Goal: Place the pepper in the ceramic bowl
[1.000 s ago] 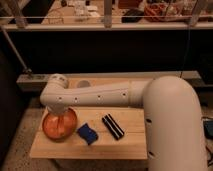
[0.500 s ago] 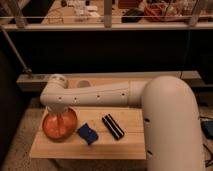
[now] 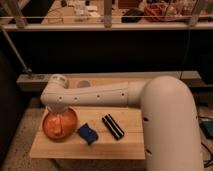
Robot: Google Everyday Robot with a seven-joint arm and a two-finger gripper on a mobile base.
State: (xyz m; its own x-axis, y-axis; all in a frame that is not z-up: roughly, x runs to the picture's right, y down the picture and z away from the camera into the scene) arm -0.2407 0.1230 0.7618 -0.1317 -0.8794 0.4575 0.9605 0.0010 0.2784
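The ceramic bowl (image 3: 50,131), round, glossy and orange-red, sits at the left end of the wooden table (image 3: 100,147). My gripper (image 3: 56,115) hangs from the white wrist straight over the bowl, reaching down into it. The pepper (image 3: 59,126), a small elongated bright orange piece, shows inside the bowl directly under the gripper. I cannot tell whether the gripper still touches it.
A blue block (image 3: 88,133) lies just right of the bowl. A black bar with white stripes (image 3: 113,126) lies further right. My large white arm (image 3: 165,120) covers the table's right side. A dark shelf and railing stand behind.
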